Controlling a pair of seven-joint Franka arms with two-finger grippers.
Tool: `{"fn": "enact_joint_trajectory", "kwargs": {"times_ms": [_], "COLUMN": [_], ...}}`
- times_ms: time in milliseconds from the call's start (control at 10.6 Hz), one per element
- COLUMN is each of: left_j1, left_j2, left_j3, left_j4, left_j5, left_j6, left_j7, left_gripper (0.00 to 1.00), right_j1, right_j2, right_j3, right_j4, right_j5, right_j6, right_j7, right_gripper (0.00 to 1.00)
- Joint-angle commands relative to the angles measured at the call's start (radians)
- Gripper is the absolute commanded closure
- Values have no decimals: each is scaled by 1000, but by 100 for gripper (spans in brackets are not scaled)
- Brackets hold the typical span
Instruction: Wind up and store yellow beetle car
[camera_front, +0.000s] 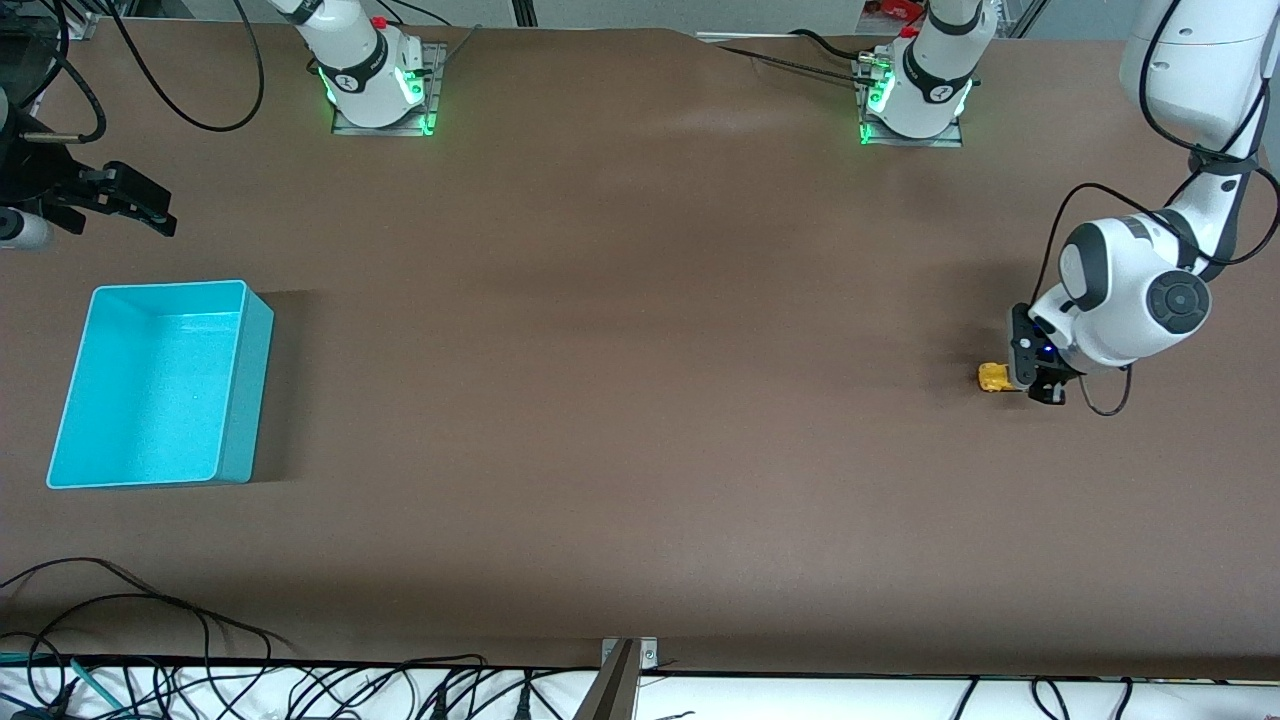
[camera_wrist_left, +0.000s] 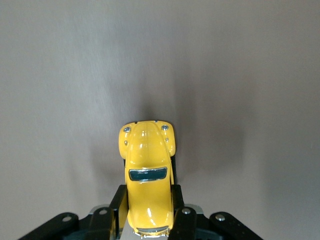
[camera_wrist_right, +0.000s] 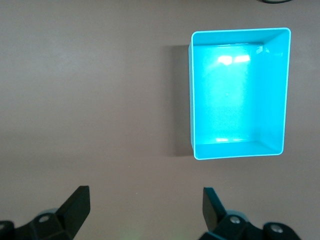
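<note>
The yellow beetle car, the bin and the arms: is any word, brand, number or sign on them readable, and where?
No text can be read anywhere.
Yellow beetle car, between the fingers of the left pincer: no lettering visible.
Turquoise bin: plain walls, no label.
Arm bases: a small round dark mark on each, too small to read.
Right pincer: open, unmarked.

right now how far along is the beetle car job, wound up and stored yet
Not stored: the turquoise bin holds nothing. In hand: the left gripper has its fingers closed on the yellow beetle car at the left arm's end of the table. Winding can't be judged. The right gripper waits open near the bin.
</note>
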Motion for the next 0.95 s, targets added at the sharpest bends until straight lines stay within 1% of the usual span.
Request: {"fn": "enact_joint_trajectory", "kwargs": {"times_ms": [0, 95, 473, 568, 662, 757, 851], "left_j1": [37, 39, 40, 40, 37, 34, 31], "left_j2": [94, 97, 99, 100, 100, 99, 96], "left_j3": [26, 37, 38, 38, 38, 37, 37], "left_j4": [20, 23, 28, 40, 46, 46, 63], "left_j5": [-22, -22, -24, -28, -45, -51, -51], "left_j6": [53, 54, 54, 54, 54, 54, 53], "left_j7": [81, 85, 85, 77, 75, 75, 77], "left_gripper": [100, 100, 100, 88, 73, 67, 65], "right_j1": [0, 0, 0, 0, 0, 0, 0], "right_j2": [0, 0, 0, 1, 0, 0, 0], "right_j3": [1, 1, 1, 1, 1, 1, 1], "right_j4": [21, 21, 21, 21, 21, 21, 21], "right_j5": [8, 8, 8, 8, 8, 8, 8], "right_j6": [-20, -20, -22, -22, -22, -20, -22], "right_j7": [-2, -2, -2, -2, -2, -2, -2], "right_gripper": [0, 0, 0, 0, 0, 0, 0]}}
